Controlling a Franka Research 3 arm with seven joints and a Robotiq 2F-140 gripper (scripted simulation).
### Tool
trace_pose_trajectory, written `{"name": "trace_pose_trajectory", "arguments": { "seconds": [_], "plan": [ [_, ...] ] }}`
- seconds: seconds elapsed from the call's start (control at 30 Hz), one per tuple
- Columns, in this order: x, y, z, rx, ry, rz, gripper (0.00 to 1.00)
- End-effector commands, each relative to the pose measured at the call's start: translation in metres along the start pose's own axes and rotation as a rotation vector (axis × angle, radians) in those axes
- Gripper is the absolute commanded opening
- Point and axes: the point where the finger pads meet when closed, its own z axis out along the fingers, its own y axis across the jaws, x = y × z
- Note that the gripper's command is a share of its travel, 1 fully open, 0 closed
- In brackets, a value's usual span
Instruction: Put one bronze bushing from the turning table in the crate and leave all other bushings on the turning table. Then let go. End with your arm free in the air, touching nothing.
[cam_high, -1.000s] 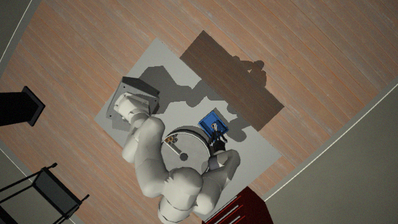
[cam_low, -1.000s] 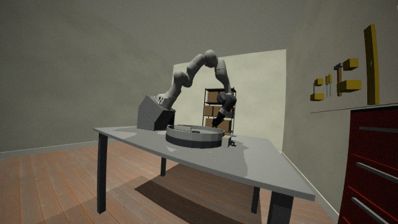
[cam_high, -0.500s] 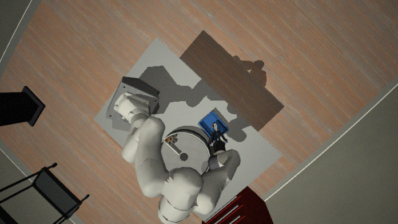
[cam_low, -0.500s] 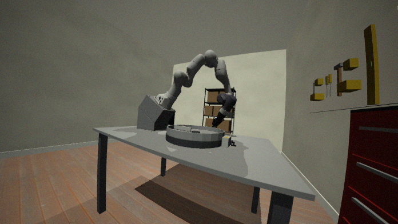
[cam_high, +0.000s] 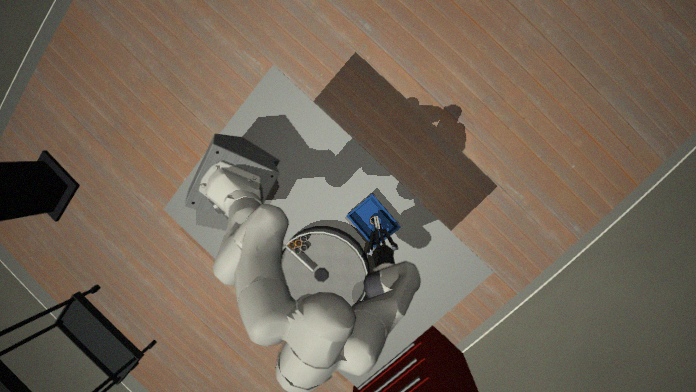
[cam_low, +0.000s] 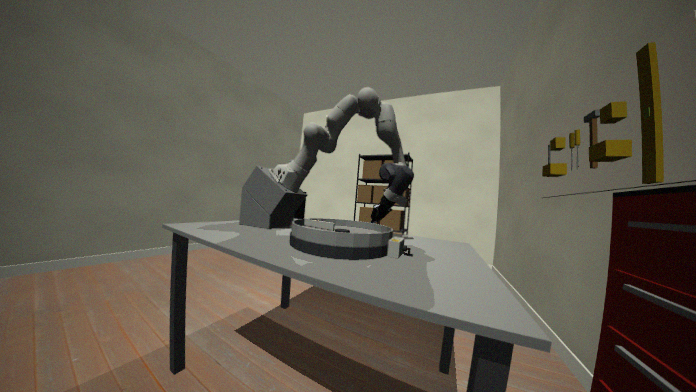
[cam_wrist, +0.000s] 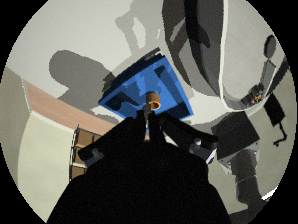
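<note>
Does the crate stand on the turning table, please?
No, the blue crate stands beside the round turning table, outside its rim.

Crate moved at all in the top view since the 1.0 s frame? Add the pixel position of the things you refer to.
No. The blue crate (cam_high: 369, 204) (cam_wrist: 150, 82) sits at the same spot beside the turning table (cam_high: 345, 265) (cam_low: 340, 245) (cam_wrist: 245, 40), with the same gap to its rim, so no direction to report.
</note>
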Motion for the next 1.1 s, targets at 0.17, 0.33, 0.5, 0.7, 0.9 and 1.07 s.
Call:
{"name": "trace_pose_trajectory", "arguments": {
  "seconds": [0.17,0.33,0.5,0.7,0.9,1.07],
  "plan": [
    [-0.0011,-0.0018,0.0013,0.002,-0.002,-0.005,0.0],
    [-0.0011,-0.0018,0.0014,0.002,-0.002,-0.005,0.0],
    [-0.0007,-0.0018,0.0019,0.002,-0.002,-0.005,0.0],
    [0.0005,-0.0018,0.0032,0.002,-0.002,-0.005,0.0],
    [0.0015,-0.0018,0.0043,0.002,-0.002,-0.005,0.0],
    [0.0024,-0.0018,0.0054,0.002,-0.002,-0.005,0.0]
  ]
}}
